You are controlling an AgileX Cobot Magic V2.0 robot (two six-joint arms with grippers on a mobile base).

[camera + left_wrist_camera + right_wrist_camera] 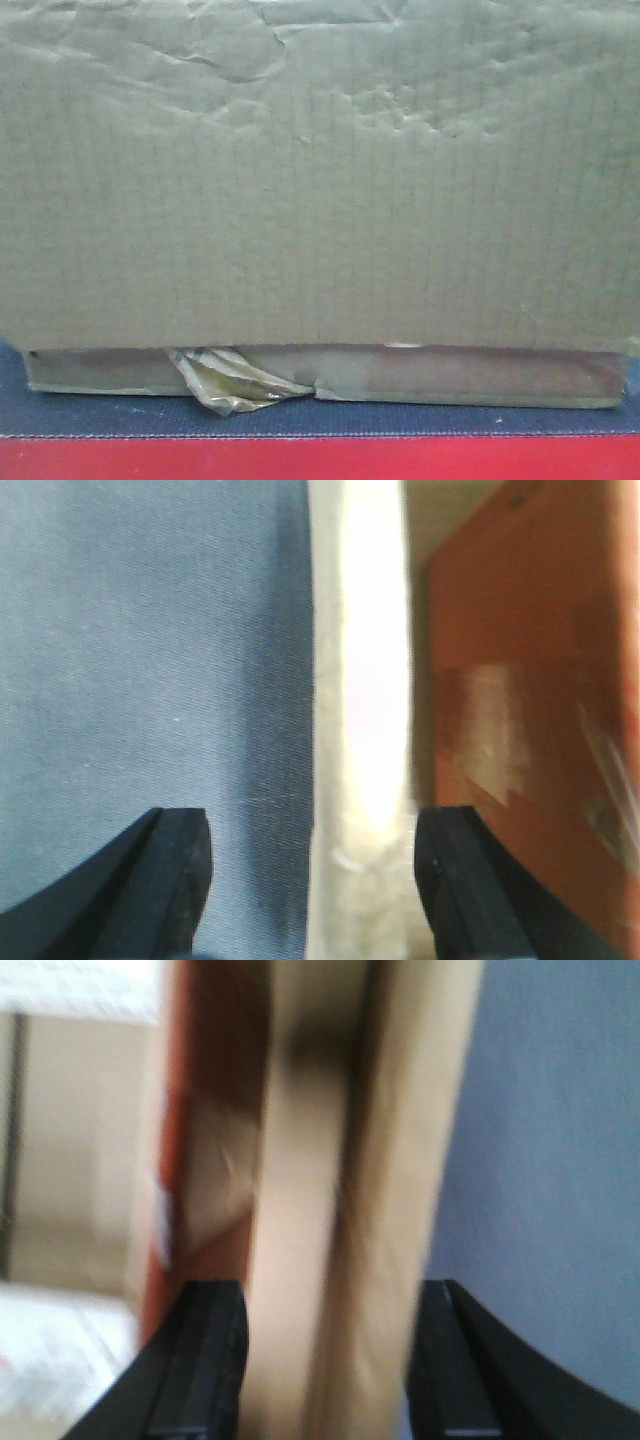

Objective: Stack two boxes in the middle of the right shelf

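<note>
The front view looks level and straight ahead from very near a box (320,200), whose face fills almost the whole frame; only a strip of dark deck (100,415) and a red beam (320,462) show along the near bottom edge. The left wrist view sits just behind the left hand (312,825) and looks out along its black fingers (170,880), close on a pale box edge, with blue-grey deck to its left and a brown box face to its right. The right wrist view looks out past the right hand (330,1300) the same way, blurred and equally close, with the deck on its right. All three views share the box and the deck.
</note>
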